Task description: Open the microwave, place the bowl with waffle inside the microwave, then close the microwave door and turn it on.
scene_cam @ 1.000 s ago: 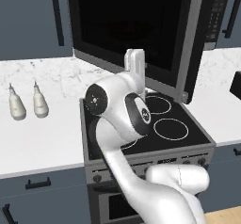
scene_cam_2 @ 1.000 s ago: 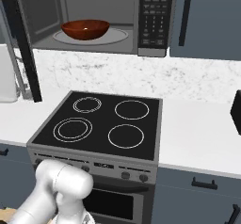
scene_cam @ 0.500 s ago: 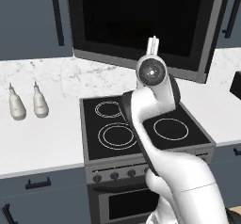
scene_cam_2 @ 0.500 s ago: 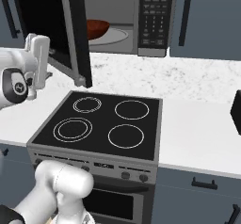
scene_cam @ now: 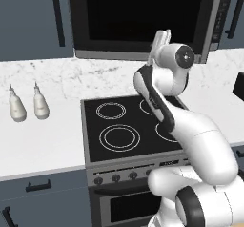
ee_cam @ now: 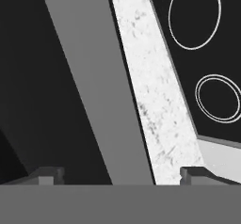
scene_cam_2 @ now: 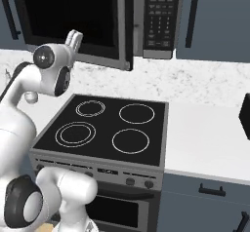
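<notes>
No legible writing; the button panel (scene_cam_2: 160, 14) on the microwave (scene_cam_2: 97, 19) shows only pale blurred marks. The microwave door (scene_cam: 143, 21) is flat dark glass in a black frame with a grey steel lower edge, nearly closed, above a smooth black stove (scene_cam_2: 105, 126) with white ring burners, set in a speckled white counter (scene_cam: 43, 135). The gripper (scene_cam: 159, 47), pale fingers spread wide and holding nothing, sits at the door's lower edge, door at its 12 o'clock. Two pale bottles (scene_cam: 26, 106) stand at 9 o'clock of the stove.
</notes>
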